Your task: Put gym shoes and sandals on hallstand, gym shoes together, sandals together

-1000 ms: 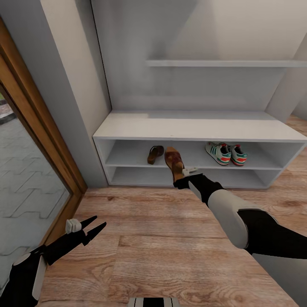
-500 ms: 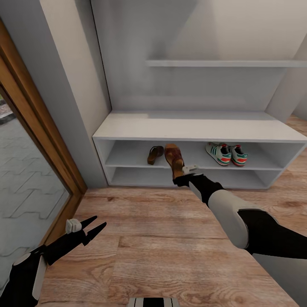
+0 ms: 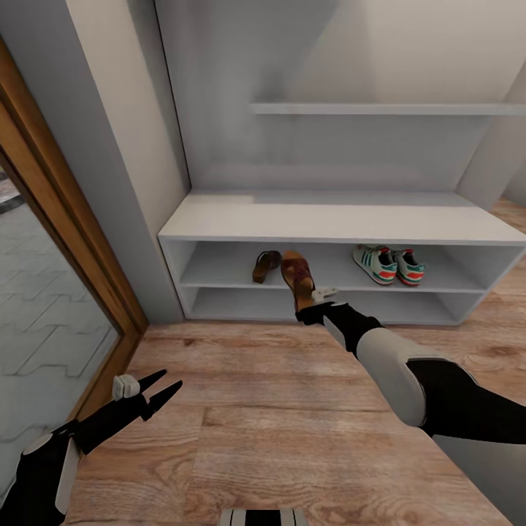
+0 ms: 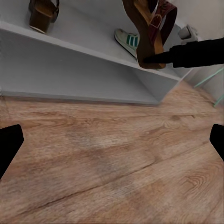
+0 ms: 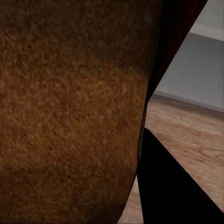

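Reddish-brown leather strap sandal [image 3: 298, 276] clenched in the right pincer [image 3: 310, 305].
No readable writing; left pincer [image 3: 162, 386] released, well apart over wood-grain floor [image 3: 277, 409].

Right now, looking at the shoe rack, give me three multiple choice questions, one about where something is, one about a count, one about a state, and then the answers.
1. Where do the two gym shoes sit?
A. on the hallstand's upper open shelf, right part
B. on the corridor floor
C. on the high wall shelf

2. How many sandals lie free on the shelf, not held?
A. none
B. one
C. two

3. What is the right gripper doing?
A. hanging open and empty
B. gripping a gym shoe
C. shut on a sandal

Answers: 1 A, both sneakers rest side by side on that shelf. 2 B, only the other sandal stands unheld. 3 C, its fingers clamp the sandal's near end at the shelf edge.
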You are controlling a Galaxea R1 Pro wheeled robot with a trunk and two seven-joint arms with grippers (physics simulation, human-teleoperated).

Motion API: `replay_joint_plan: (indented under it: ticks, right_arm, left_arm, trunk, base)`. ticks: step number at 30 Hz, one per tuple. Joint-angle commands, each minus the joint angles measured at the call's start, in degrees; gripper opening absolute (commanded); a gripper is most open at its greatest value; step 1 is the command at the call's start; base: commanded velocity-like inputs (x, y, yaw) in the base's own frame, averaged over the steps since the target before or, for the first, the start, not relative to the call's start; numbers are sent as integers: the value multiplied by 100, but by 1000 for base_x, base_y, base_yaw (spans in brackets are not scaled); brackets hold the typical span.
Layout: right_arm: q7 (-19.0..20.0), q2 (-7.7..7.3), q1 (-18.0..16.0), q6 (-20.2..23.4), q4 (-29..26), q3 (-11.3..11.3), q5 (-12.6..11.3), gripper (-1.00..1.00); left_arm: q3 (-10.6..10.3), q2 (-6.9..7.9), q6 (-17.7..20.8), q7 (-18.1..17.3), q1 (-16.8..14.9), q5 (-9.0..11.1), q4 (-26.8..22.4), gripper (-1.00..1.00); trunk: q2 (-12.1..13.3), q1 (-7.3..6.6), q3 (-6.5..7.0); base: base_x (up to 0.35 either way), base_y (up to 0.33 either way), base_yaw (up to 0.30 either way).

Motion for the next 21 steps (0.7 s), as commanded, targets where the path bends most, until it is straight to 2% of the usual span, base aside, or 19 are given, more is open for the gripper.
replay_joint_plan:
  ticks: [1,12,21]
  right_arm:
    - [-2,0,2,2,7,-1,-19,-100]
    - [-13,2,0,104,15,0,-19,-100]
    - [-11,0,-2,834,-17,-1,-26,-100]
  left_arm:
    - [1,0,0,0,0,0,0,100]
    - [-4,0,0,0,0,0,0,100]
    - [-2,0,0,0,0,0,0,100]
  trunk:
    - [0,0,0]
    - [0,0,0]
    - [0,0,0]
  base:
    - [125,0,0]
    - [61,0,0]
    - [2,0,0]
